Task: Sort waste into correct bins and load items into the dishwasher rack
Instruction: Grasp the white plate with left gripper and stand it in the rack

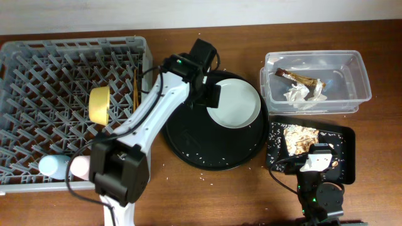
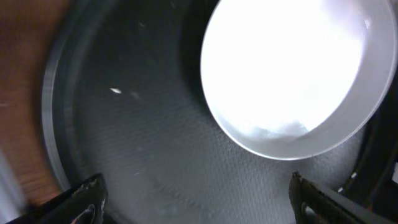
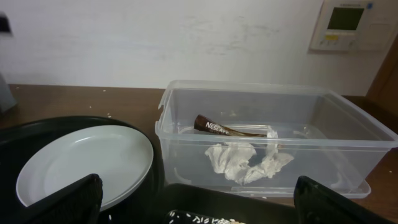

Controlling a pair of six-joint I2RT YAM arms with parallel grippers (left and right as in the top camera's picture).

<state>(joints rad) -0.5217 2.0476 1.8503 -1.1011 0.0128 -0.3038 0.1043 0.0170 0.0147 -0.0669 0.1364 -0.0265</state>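
Waste (image 1: 296, 94) is partly binned; only the plate (image 1: 234, 105) right of the rack (image 1: 75, 44) is unracked; left gripper (image 2: 199, 202) and right gripper (image 3: 199, 202) are spread wide.

A: What's behind it all?
B: A plain white wall (image 3: 155, 43) with a small panel (image 3: 352, 23) top right, perhaps a thermostat.
A: And underneath?
B: A dark brown wooden table (image 1: 239, 37), evenly lit.

Even light; plate (image 2: 292, 74) glare-blown, blurred in left wrist view.
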